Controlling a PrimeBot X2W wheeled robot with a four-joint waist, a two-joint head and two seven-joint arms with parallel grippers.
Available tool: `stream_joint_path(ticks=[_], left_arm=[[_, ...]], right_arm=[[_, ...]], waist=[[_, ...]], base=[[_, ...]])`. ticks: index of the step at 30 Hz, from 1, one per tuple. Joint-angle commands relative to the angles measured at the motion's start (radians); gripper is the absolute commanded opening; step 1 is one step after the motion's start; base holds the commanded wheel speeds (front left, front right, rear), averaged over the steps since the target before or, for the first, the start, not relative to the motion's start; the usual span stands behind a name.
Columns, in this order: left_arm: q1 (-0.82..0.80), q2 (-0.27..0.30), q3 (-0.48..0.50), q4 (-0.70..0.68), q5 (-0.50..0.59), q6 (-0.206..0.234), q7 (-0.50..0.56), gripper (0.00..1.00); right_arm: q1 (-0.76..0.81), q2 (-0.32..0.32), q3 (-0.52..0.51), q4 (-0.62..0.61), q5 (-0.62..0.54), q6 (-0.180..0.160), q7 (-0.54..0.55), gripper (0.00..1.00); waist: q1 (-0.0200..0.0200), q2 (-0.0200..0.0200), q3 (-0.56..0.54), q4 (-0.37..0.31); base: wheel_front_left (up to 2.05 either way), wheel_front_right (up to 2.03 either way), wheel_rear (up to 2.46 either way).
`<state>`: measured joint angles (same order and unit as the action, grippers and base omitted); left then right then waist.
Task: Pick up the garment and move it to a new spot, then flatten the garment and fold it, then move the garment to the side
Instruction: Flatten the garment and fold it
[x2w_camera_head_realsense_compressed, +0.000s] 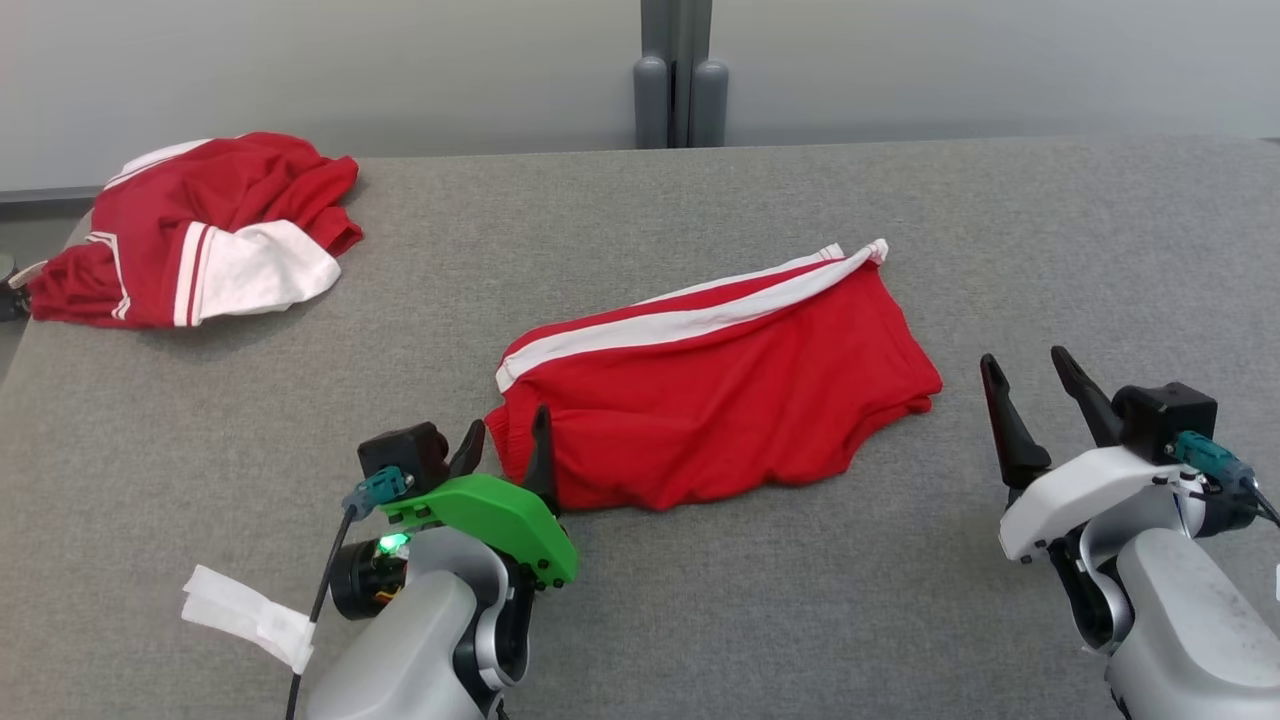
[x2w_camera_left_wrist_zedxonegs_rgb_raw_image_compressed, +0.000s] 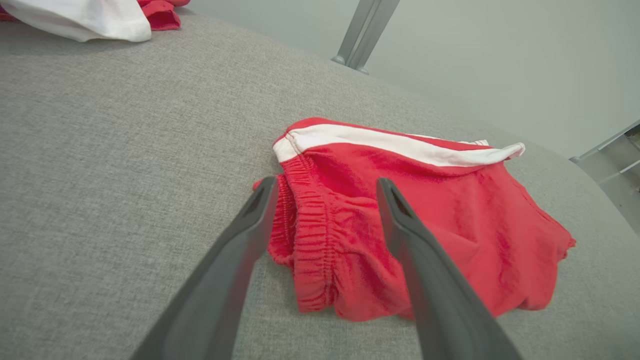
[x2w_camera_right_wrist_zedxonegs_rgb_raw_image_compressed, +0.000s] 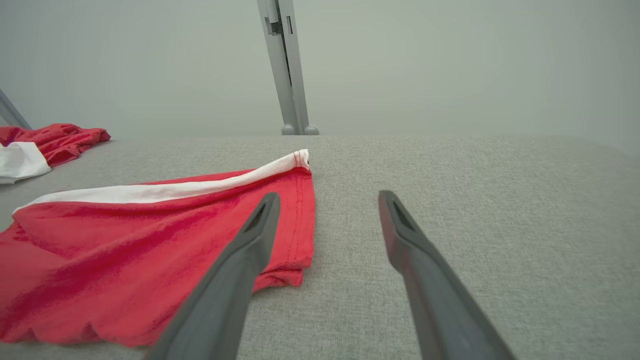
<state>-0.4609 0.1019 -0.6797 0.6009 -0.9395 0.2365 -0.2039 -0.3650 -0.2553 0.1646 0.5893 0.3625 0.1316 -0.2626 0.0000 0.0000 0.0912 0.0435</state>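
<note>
There are two claws, and each one has two dark fingers. Closest to us, on the left, a bit of white tape (x2w_camera_head_realsense_compressed: 245, 615) is wrapped around one black cable on the left arm. The left claw (x2w_camera_head_realsense_compressed: 510, 420) sits at the left end of the red shorts (x2w_camera_head_realsense_compressed: 720, 400), where the stretchy waist is. Its two fingers are wide apart and hold nothing. In the left wrist view the bunched waist lies under the gap of the left claw (x2w_camera_left_wrist_zedxonegs_rgb_raw_image_compressed: 326, 181). I cannot tell if the fingers touch the cloth. The right claw (x2w_camera_head_realsense_compressed: 1024, 357) is near the right end of the shorts, over bare table (x2w_camera_head_realsense_compressed: 900, 600), with a small gap between it and the cloth. Its two fingers are wide apart too, and it holds nothing. The shorts lie in the middle of the one gray table, between the two claws. They look folded flat, with one long white stripe along the far edge. There are two pieces of clothing in all. The second is a red and white heap (x2w_camera_head_realsense_compressed: 200, 230), all crumpled, at the far left corner of the table, well apart from the shorts. Past the far edge of the table stands one gray post (x2w_camera_head_realsense_compressed: 680, 75) in front of a pale wall.
</note>
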Motion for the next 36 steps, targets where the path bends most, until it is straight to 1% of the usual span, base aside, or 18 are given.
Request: stream_joint_path(ticks=[1, 5, 9, 12, 17, 23, 28, 32, 33, 34, 35, 36], left_arm=[[0.013, 0.009, 0.003, -0.006, 0.003, 0.005, -0.010, 1.00], [0.026, 0.024, 0.003, -0.030, 0.031, 0.013, -0.033, 1.00], [0.043, 0.043, 0.012, -0.083, 0.067, 0.026, -0.052, 1.00], [0.059, 0.058, 0.023, -0.134, 0.100, 0.037, -0.058, 1.00], [0.089, 0.075, 0.024, -0.215, 0.165, 0.045, -0.061, 1.00], [0.130, 0.081, 0.068, -0.295, 0.219, 0.055, -0.060, 1.00], [0.164, 0.073, 0.109, -0.330, 0.250, 0.053, -0.060, 1.00], [0.189, 0.080, 0.129, -0.344, 0.272, 0.042, -0.060, 1.00], [0.194, 0.082, 0.134, -0.346, 0.277, 0.039, -0.060, 1.00], [0.200, 0.086, 0.141, -0.351, 0.285, 0.038, -0.060, 1.00], [0.205, 0.089, 0.146, -0.354, 0.291, 0.038, -0.060, 1.00], [0.213, 0.091, 0.151, -0.356, 0.296, 0.038, -0.060, 1.00]], right_arm=[[0.023, 0.006, -0.007, -0.005, -0.008, -0.002, -0.003, 1.00], [0.030, 0.021, -0.021, 0.037, -0.021, -0.002, -0.002, 1.00], [-0.035, 0.040, -0.032, 0.114, -0.037, -0.002, 0.027, 1.00], [-0.088, 0.043, -0.045, 0.185, -0.043, -0.002, 0.057, 1.00], [-0.196, 0.027, -0.082, 0.336, -0.056, -0.002, 0.122, 1.00], [-0.276, 0.016, -0.085, 0.478, -0.043, -0.002, 0.193, 1.00], [-0.298, 0.014, -0.065, 0.557, -0.023, -0.002, 0.236, 1.00], [-0.289, 0.031, -0.047, 0.594, 0.000, -0.001, 0.252, 1.00], [-0.288, 0.034, -0.041, 0.598, 0.004, -0.001, 0.251, 0.89], [-0.286, 0.040, -0.033, 0.603, 0.008, -0.001, 0.248, 0.44], [-0.284, 0.045, -0.026, 0.606, 0.013, -0.001, 0.250, 0.35], [-0.280, 0.049, -0.018, 0.608, 0.018, -0.001, 0.252, 0.00]], waist=[[0.0000, 0.0000, -0.011, -0.019], [0.0000, 0.0000, -0.010, -0.022], [0.0000, 0.0000, 0.002, 0.000], [0.0000, 0.0000, 0.014, 0.034], [0.0000, 0.0000, 0.040, 0.120], [0.0000, 0.0000, 0.063, 0.201], [0.0000, 0.0000, 0.065, 0.236], [0.0000, 0.0000, 0.061, 0.242], [0.0000, 0.0000, 0.059, 0.241], [0.0000, 0.0000, 0.057, 0.239], [0.0000, 0.0000, 0.055, 0.235], [0.0000, 0.0000, 0.052, 0.230]], base=[[0.00, 0.00, 0.00], [0.00, 0.00, 0.00], [0.00, 0.00, 0.00], [0.00, 0.00, 0.00], [0.00, 0.00, 0.00], [0.00, 0.00, 0.00], [0.00, 0.00, 0.00], [0.00, 0.00, 0.00], [0.00, 0.00, 0.00], [0.00, 0.00, 0.00], [0.00, 0.00, 0.00], [0.00, 0.00, 0.00]])
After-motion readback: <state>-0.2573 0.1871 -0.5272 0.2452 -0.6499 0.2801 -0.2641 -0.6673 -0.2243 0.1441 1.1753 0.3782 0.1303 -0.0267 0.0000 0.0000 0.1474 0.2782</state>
